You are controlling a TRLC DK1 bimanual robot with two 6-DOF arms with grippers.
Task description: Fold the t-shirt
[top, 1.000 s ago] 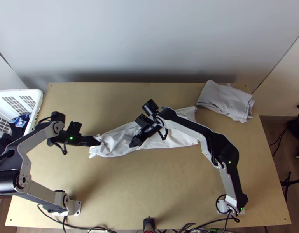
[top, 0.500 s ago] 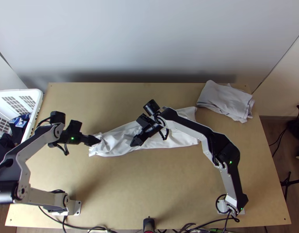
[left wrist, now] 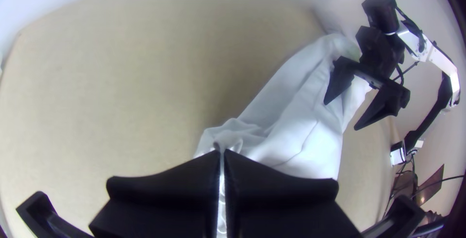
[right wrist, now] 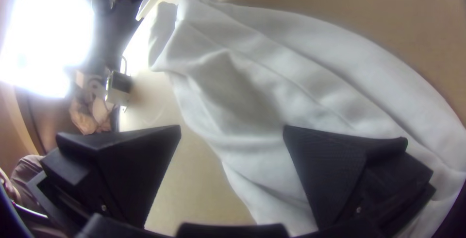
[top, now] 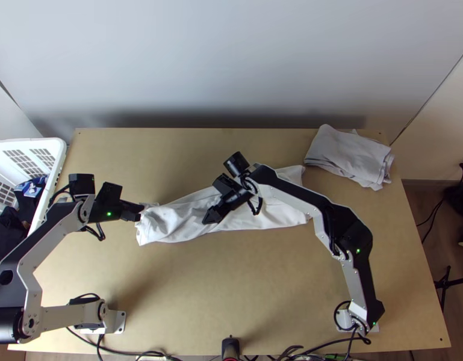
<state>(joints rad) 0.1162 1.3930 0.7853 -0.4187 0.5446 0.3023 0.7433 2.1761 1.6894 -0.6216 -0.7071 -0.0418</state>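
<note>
Your t-shirt (top: 177,224) is in a long, narrow strip across the middle of the tabletop (top: 231,301), one end toward the left edge, the other toward the right; can't tell how many layers. Left gripper (top: 139,213) is closed on the left end, cloth pinched at the fingertips and bunched there. Right gripper (right wrist: 233,127) is wide open above the middle of the strip, nothing between its fingers. Step looks like folding the left end over toward the right, so you likely want the right one out of the landing zone, or down as a hold, before you swing. Lift the pinched end just enough to clear, carry it low along the strip, keep light tension so the underside doesn't drag, set it down edge on edge, then let go and back straight out. Pinch is small and gathered, so expect a crumpled corner; a second grip spreading that end would help. Watch for the two grippers crowding each other mid-strip. Material: white, looks like thin soft knit, limp, long soft creases running lengthwise, rumpled at the held end, flatter toward the right. Will probably slump rather than keep a crease. Folded cloth (top: 348,156) sits at the far right corner, rough block, loose layered edge; stay off it. White plastic basket (top: 61,153), slotted, is at the left edge.
</note>
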